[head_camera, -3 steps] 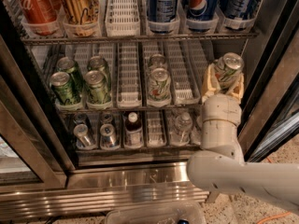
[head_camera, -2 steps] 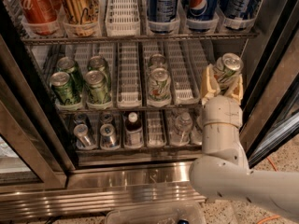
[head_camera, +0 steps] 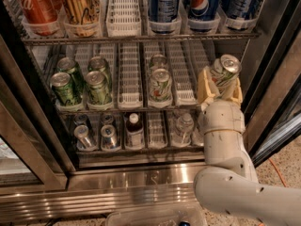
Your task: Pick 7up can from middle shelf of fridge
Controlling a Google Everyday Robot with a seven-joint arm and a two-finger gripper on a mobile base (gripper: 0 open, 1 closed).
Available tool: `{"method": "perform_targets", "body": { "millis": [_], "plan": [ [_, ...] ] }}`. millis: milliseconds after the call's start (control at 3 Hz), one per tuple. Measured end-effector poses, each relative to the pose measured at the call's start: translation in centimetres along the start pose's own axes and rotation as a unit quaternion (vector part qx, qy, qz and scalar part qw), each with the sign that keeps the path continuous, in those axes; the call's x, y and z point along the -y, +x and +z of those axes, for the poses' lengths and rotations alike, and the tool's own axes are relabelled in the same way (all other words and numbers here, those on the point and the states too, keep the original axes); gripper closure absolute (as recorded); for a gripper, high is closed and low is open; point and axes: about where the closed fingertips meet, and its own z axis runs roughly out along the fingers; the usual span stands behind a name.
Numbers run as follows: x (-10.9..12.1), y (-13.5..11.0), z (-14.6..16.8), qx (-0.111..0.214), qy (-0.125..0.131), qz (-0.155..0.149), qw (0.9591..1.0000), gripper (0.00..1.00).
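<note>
My gripper is at the right end of the middle shelf, shut on the 7up can. The can is pale silver with green lettering and a shiny top, and it tilts to the right between my pale yellow fingers. It is held just in front of the shelf's right lane, above the wire rack. The arm rises from the lower right. The fridge stands open, with its steel base below.
Dark green cans stand on the middle shelf's left, and white cans with a yellow-green swirl in its centre. Red, gold and Pepsi cans fill the top rack, and cans and bottles the bottom one. A dark door frame runs close on the right.
The gripper still holds the can and has shifted slightly to the left. The arm's lower part has moved a little. The cans on the shelves have not moved.
</note>
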Motion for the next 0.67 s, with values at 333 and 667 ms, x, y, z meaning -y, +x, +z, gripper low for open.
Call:
{"method": "perform_targets", "body": {
  "millis": [333,667],
  "plan": [
    [-0.97,-0.31,-0.79,-0.008,-0.015,0.020,0.9997,1.00],
    [-1.93,-0.21,-1.53,-0.019,-0.029,0.035,0.9988,1.00]
  ]
}}
